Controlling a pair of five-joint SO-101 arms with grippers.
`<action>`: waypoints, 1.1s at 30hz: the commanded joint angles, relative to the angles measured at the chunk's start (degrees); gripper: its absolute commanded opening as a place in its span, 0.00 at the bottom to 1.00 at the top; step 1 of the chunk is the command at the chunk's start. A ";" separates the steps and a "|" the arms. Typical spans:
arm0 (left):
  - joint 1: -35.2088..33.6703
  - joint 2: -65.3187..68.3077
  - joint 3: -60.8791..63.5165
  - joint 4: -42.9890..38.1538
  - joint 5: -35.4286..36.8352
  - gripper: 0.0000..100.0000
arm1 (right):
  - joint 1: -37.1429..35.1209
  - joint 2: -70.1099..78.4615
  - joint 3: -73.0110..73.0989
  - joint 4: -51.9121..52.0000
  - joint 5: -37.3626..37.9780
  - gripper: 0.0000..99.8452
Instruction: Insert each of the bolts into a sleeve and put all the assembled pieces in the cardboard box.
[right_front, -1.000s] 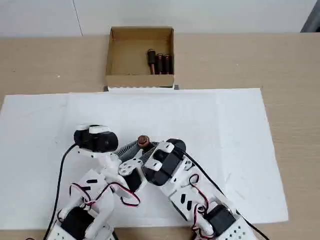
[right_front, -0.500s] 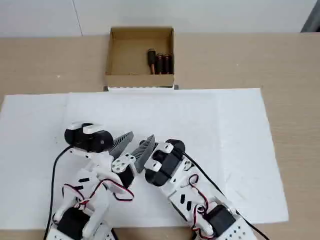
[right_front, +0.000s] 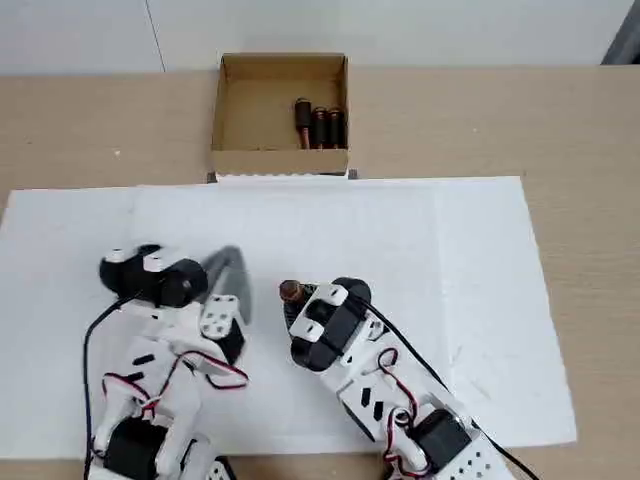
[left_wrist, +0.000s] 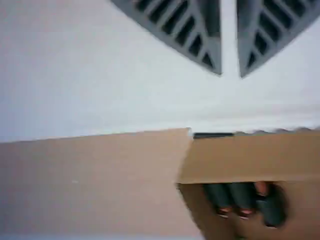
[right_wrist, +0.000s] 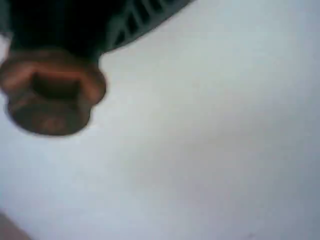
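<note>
My right gripper (right_front: 296, 300) is shut on an assembled piece (right_front: 291, 291) just above the white sheet. Its copper bolt head (right_wrist: 52, 92) sticks out of a dark sleeve that sits between the jaws. To the left of it, my left gripper (right_front: 228, 272) hangs over the sheet. Its grey fingers (left_wrist: 200, 35) stand a narrow gap apart with nothing between them, pointing toward the cardboard box (right_front: 280, 160). Three assembled pieces (right_front: 320, 125) lie side by side in the box's right half. The left wrist view shows them (left_wrist: 240, 197) behind the box's near wall (left_wrist: 250, 160).
A white paper sheet (right_front: 420, 250) covers the near part of the wooden table (right_front: 500, 110). The box stands just past the sheet's far edge. The two arms sit close together at the front, with cables trailing behind them.
The left gripper let go of the piece, drew back to the left and narrowed its fingers. The right gripper keeps the piece and has hardly moved.
</note>
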 joint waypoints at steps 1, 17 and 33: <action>-5.71 -0.44 1.54 -1.67 -6.42 0.01 | 4.88 -0.92 0.09 -1.71 0.09 0.00; -10.64 -0.35 15.52 -0.44 -12.66 0.01 | 26.07 -0.31 -2.81 1.19 -10.02 0.00; -10.46 -0.44 15.52 2.02 -12.66 0.01 | 27.74 12.79 -24.70 9.10 -14.24 0.00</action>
